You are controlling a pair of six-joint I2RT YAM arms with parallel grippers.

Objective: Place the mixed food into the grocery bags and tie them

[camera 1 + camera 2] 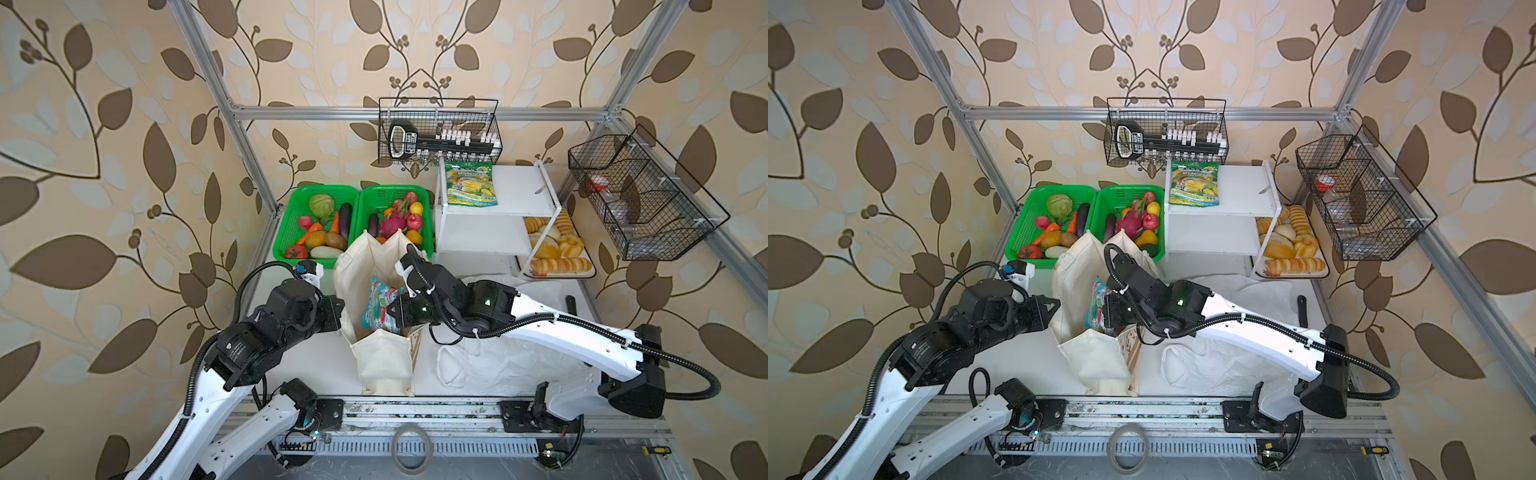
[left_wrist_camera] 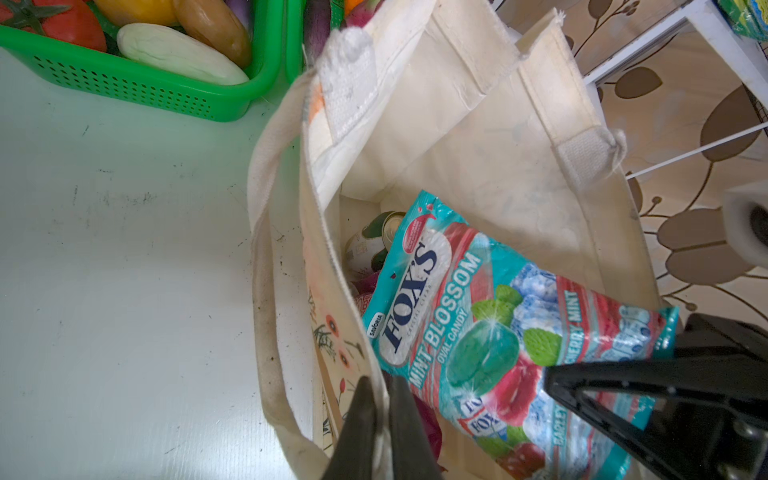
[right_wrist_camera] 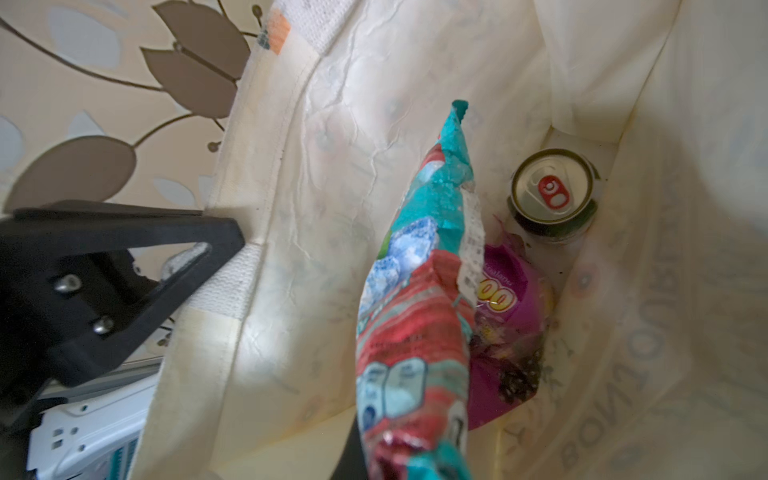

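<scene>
Two items are already inside the cream tote (image 1: 380, 365): the small green can (image 3: 552, 195), top showing, and the purple packet (image 3: 507, 332) just beside it at the bottom. A third, the blue snack pouch (image 1: 378, 305), hangs part-way into the mouth; the right pincer (image 1: 392, 311) is clamped on its upper end. The left pincer (image 2: 380, 399) is closed on the tote's rim on its own side, holding the mouth open.

Judged about a third done: the pouch is not yet released; the pink dragon fruit (image 1: 392, 224) and red apple (image 1: 414, 221) sit in the green basket (image 1: 395, 188) behind the tote; nothing is tied. The white plastic carrier bag (image 1: 498, 365) lies flat and unfilled on the worktop (image 1: 307, 365), partly under the right arm; that arm must clear before the bag can be worked. The tote's raised back flaps stand between the arms and the basket; a likely obstruction. The green-yellow pouch (image 1: 471, 185) on the white shelf (image 1: 523, 187) is not part of the job.
</scene>
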